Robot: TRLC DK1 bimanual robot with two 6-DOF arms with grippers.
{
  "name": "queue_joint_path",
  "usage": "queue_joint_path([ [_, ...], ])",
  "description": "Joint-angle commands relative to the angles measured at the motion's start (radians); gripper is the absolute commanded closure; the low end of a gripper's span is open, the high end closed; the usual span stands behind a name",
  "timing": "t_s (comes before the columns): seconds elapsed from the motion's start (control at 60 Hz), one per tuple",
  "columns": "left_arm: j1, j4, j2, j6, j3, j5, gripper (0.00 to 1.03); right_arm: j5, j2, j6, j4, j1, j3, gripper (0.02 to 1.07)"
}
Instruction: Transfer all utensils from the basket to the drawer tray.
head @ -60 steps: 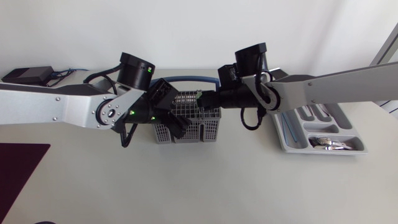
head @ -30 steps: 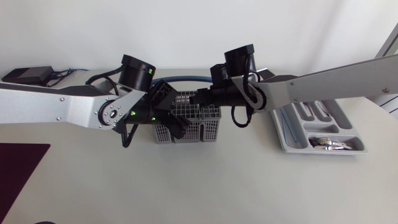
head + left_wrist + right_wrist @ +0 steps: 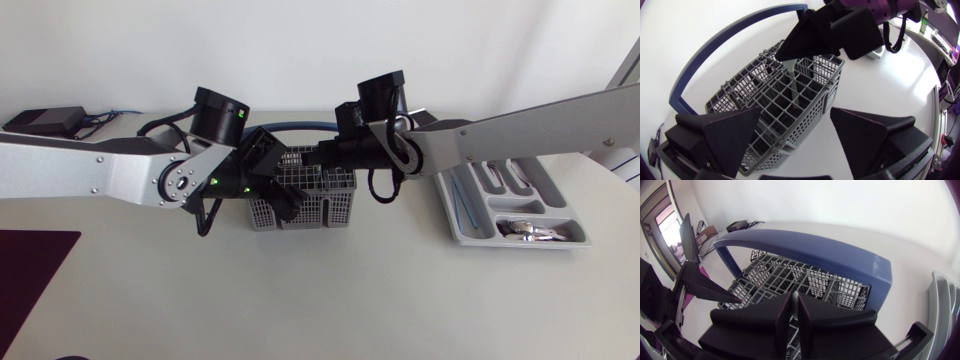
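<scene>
The grey wire basket [image 3: 312, 205] with a blue hoop handle [image 3: 300, 127] stands mid-table. My right gripper [image 3: 322, 160] reaches over its back part from the right. In the right wrist view that gripper [image 3: 794, 304] is shut on a thin silvery utensil handle [image 3: 795, 294] that sticks up between the fingers, above the basket [image 3: 785, 275]. My left gripper [image 3: 795, 137] is open at the basket's [image 3: 780, 100] front left corner, one finger [image 3: 725, 132] over its wall and the other beside it. The grey drawer tray [image 3: 455, 215] lies at the right and holds silver utensils [image 3: 530, 232].
A black device with a cable [image 3: 45, 120] sits at the back left. A dark purple mat [image 3: 30, 262] lies at the front left edge. Both arms cross above the table's middle, leaving bare tabletop in front of the basket.
My right arm has shifted left, deeper over the basket, and its fingers have come together on the utensil handle. The left arm and the basket have stayed put.
</scene>
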Motion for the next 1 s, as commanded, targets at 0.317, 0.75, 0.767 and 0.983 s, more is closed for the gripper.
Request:
queue_joint_path([
  [0.317,-0.01,0.012,0.033,-0.023,-0.021,0.007,0.05,0.048,-0.092,-0.027,0.073,0.055,-0.112,1.01],
  [0.75,-0.013,0.006,0.033,-0.021,-0.019,0.005,0.05,0.067,-0.204,-0.044,0.022,0.079,-0.111,1.01],
  [0.767,-0.013,0.006,0.034,-0.021,-0.019,0.005,0.05,0.062,-0.207,-0.044,0.018,0.078,-0.109,1.01],
  [0.983,-0.015,0.004,0.034,-0.021,-0.019,0.005,0.05,-0.067,-0.296,0.023,-0.119,0.021,-0.056,1.01],
])
